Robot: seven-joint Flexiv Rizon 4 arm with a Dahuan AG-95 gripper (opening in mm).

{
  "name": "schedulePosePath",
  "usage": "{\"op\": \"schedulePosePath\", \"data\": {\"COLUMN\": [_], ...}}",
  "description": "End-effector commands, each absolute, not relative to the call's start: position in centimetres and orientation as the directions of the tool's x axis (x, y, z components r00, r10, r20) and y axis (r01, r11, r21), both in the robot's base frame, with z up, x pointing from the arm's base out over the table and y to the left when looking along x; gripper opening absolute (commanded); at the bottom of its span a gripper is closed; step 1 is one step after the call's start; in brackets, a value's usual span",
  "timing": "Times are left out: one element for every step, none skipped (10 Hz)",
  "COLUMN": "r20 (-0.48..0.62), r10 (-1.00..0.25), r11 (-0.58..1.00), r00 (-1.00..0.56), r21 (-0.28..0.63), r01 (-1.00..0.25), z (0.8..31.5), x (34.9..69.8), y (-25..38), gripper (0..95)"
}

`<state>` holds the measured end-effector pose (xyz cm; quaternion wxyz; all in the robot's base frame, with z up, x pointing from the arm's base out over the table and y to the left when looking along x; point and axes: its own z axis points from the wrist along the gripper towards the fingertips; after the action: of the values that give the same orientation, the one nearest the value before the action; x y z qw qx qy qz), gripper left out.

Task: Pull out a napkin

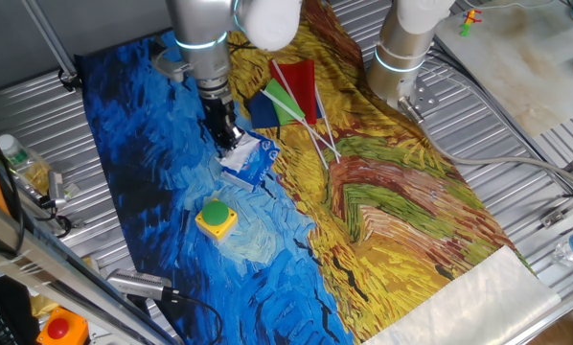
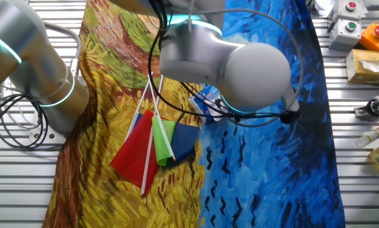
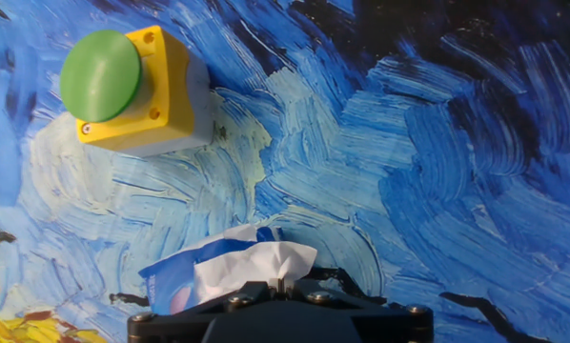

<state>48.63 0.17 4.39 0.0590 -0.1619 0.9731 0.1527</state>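
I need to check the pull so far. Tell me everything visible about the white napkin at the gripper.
The thin white paper napkin looks soft and crumpled, bunched into creased folds. It sticks up from the mouth of the small blue tissue packet and sits right at the fingers of the gripper, apparently pinched there. Only part of it shows; the rest is hidden inside the packet, which lies on the blue painted tablecloth.

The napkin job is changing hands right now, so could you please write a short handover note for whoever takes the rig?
Gripper: down over the blue tissue packet, fingers apparently closed on the napkin; the hand view shows white tissue bunched right at the fingers.
Napkin: partly out of the packet's opening, not free.
Packet: lying on the painted cloth, near the yellow box with the green button.
Done: reach and grasp.
Left: lift until the napkin comes clear.
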Motion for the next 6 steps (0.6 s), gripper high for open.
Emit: {"op": "schedulePosePath", "data": {"r20": [-0.157,-0.156,-0.156,-0.155,-0.155,-0.154], "r10": [-0.299,-0.298,-0.298,-0.301,-0.307,-0.308], "r11": [0.907,0.908,0.909,0.909,0.909,0.91], "r00": [-0.941,-0.942,-0.942,-0.941,-0.939,-0.939], "r21": [0.26,0.258,0.256,0.253,0.245,0.242], "r01": [-0.332,-0.33,-0.33,-0.333,-0.337,-0.338], "z": [4.47,4.53,4.65,4.72,4.78,4.83], "x": [48.67,48.66,48.66,48.65,48.65,48.64], "y": [0.16,0.17,0.19,0.21,0.22,0.23], "gripper": [0.0,0.0,0.0,0.0,0.0,0.0]}}
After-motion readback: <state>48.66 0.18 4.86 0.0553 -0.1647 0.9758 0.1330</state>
